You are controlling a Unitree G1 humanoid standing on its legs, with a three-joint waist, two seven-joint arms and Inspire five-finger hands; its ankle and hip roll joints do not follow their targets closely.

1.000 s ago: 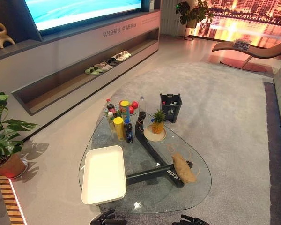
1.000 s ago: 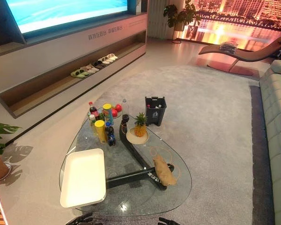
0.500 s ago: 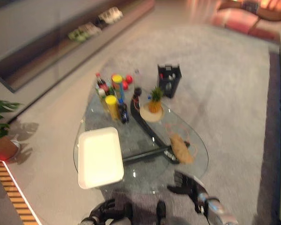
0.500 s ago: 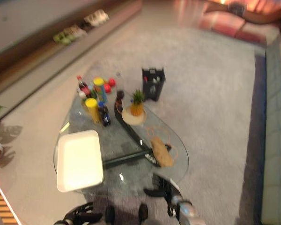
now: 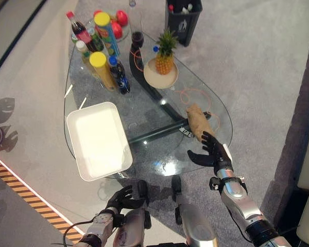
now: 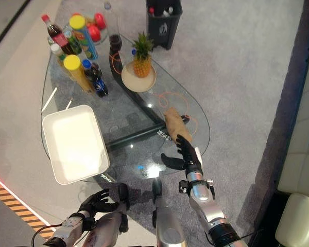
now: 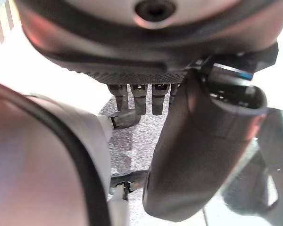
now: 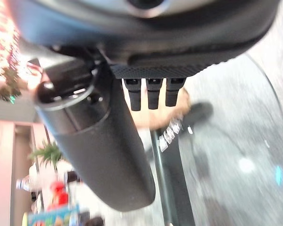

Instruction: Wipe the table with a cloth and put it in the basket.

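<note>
A crumpled tan cloth [image 5: 200,121] lies on the right side of the glass table [image 5: 159,164], over the table's dark leg. My right hand [image 5: 211,149] hovers open with spread fingers above the table's near right edge, its fingertips just short of the cloth. The right wrist view shows straight fingers [image 8: 148,94] with the cloth [image 8: 156,117] beyond them. A white rectangular basket [image 5: 77,164] sits empty on the table's near left. My left hand [image 5: 121,197] hangs low in front of the table, fingers relaxed and holding nothing.
Bottles and cans [image 5: 100,51] crowd the table's far left. A pineapple on a plate [image 5: 164,59] stands at the far middle, with an orange cable loop [image 5: 193,95] near the cloth. A dark bin [image 5: 183,18] sits on the carpet beyond the table.
The camera has tilted down onto the table. My right hand has risen and reached forward over the table's edge to the cloth. The left hand stays low.
</note>
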